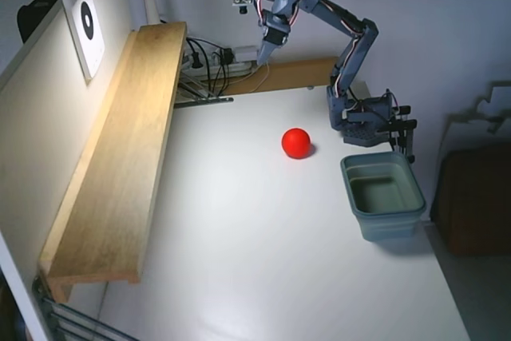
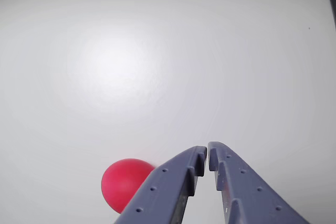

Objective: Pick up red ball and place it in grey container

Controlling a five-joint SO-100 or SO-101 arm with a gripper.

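Observation:
The red ball (image 1: 296,142) rests on the white table, left of the arm's base and up-left of the grey container (image 1: 383,195), which stands open and empty near the table's right edge. My gripper (image 1: 263,58) hangs high above the far end of the table, well apart from the ball, pointing down with its jaws together. In the wrist view the two grey-blue fingers meet at their tips, the gripper (image 2: 207,153) holds nothing, and the ball (image 2: 123,182) lies below, partly hidden behind the left finger.
A long wooden shelf (image 1: 120,157) runs along the left side of the table. Cables and a power strip (image 1: 211,61) lie at the far edge. The arm's base (image 1: 363,117) is clamped just behind the container.

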